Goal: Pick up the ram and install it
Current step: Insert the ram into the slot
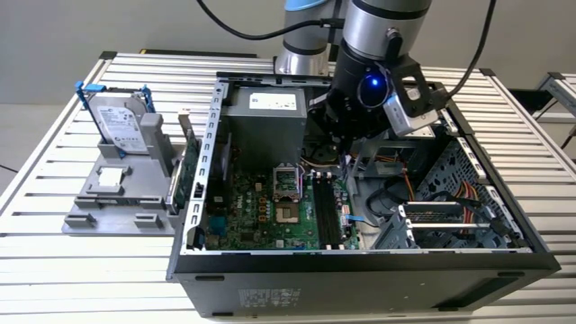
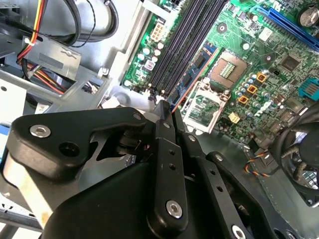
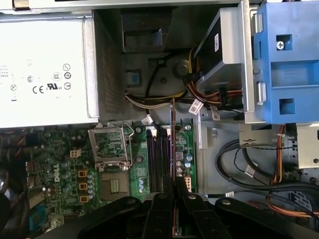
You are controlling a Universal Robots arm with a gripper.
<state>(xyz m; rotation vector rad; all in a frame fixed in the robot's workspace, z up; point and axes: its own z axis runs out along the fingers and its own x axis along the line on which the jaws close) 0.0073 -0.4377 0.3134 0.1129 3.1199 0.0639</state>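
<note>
An open computer case (image 1: 360, 263) lies on a slatted metal table (image 1: 54, 256), the robot arm (image 1: 382, 40) reaching down into it. In both wrist views the gripper (image 3: 174, 191) is clamped on the ram (image 3: 173, 144), a thin stick held on edge just above the dark memory slots (image 3: 158, 158) on the green motherboard (image 3: 65, 169). This looks like the install step: the stick seems not yet seated, so lining its edge with one slot matters most.
</note>
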